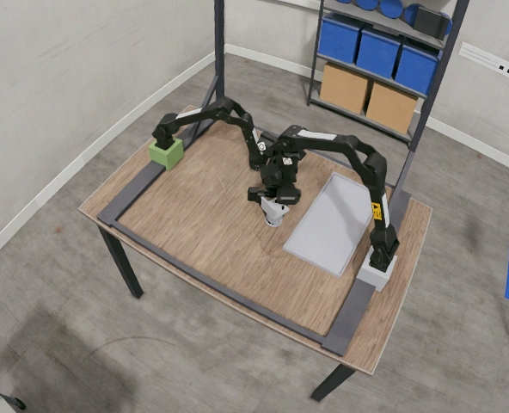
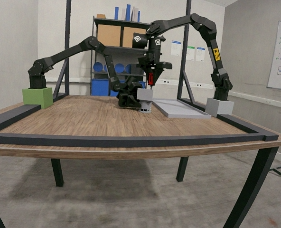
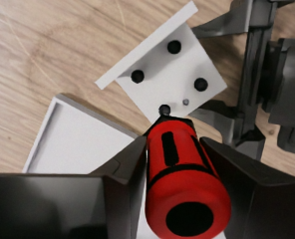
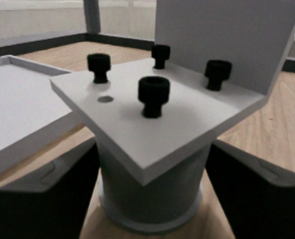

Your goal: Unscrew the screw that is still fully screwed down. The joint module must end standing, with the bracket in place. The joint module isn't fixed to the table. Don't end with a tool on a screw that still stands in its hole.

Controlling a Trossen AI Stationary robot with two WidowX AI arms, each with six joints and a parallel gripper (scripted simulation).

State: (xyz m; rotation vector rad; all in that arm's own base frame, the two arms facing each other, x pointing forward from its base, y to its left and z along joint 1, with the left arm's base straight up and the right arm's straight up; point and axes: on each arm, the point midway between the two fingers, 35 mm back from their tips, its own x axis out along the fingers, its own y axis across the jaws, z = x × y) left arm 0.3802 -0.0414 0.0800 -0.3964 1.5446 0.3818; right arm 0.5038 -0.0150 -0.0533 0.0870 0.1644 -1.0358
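"Which way does our screwdriver [image 2: 150,78] [image 3: 187,184] point?"

"Straight down, tip seemingly above the corner screw [image 3: 164,108] [image 4: 99,65]; our left gripper [image 1: 275,195] [image 2: 151,82] [image 3: 172,143] clamps its handle."

"And the joint module [image 1: 272,219] [image 2: 145,108] [image 4: 152,199]?"

"Standing below, between our right gripper's [image 2: 141,104] [image 3: 194,72] [image 4: 153,154] fingers, apparently clamped. We'd lift straight up."

Left pincer [image 1: 273,198] [image 2: 150,82] [image 3: 174,141] downward, right pincer [image 2: 137,102] [image 3: 205,72] [image 4: 154,149] low and level
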